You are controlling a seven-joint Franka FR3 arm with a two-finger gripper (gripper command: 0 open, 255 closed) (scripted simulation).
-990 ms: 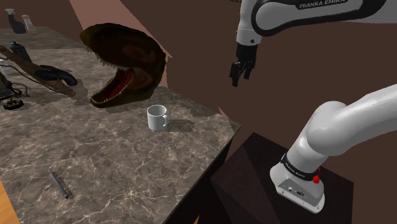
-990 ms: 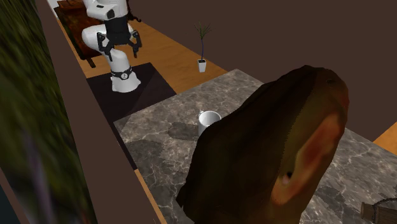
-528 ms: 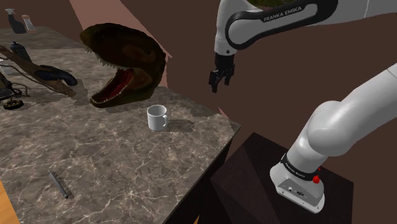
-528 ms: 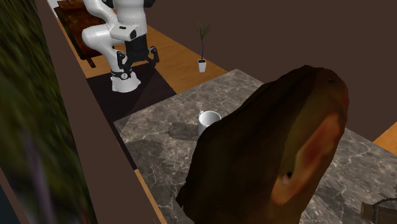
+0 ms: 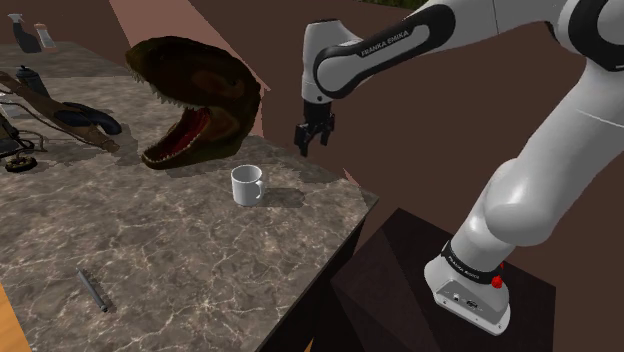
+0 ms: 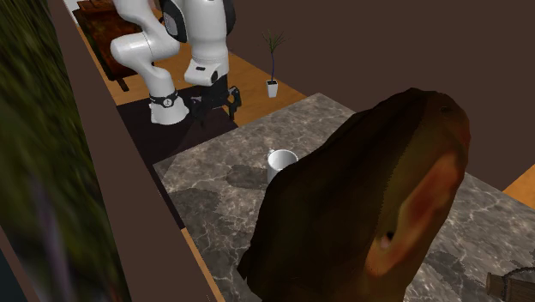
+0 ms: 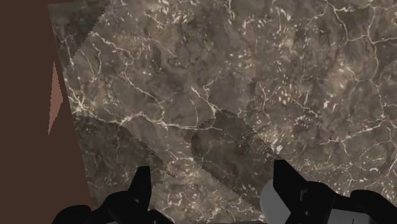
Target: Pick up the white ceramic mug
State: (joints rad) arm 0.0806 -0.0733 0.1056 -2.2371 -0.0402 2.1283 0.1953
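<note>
shoulder view: white mug (image 5: 246, 185) upright on the marbled desk (image 5: 150, 250), near-right of a dinosaur head (image 5: 195, 90) — gripper (image 5: 312, 136) hangs above, apart | second exterior view: mug (image 6: 279, 162) beside the head (image 6: 369, 197), gripper (image 6: 219, 107) over the desk's (image 6: 214, 184) far edge | wrist view: gripper (image 7: 212, 167) fingers spread wide over desk (image 7: 222, 76)

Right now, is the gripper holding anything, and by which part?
Nothing. The gripper hangs open in the air; the mug stands apart on the table.
</note>
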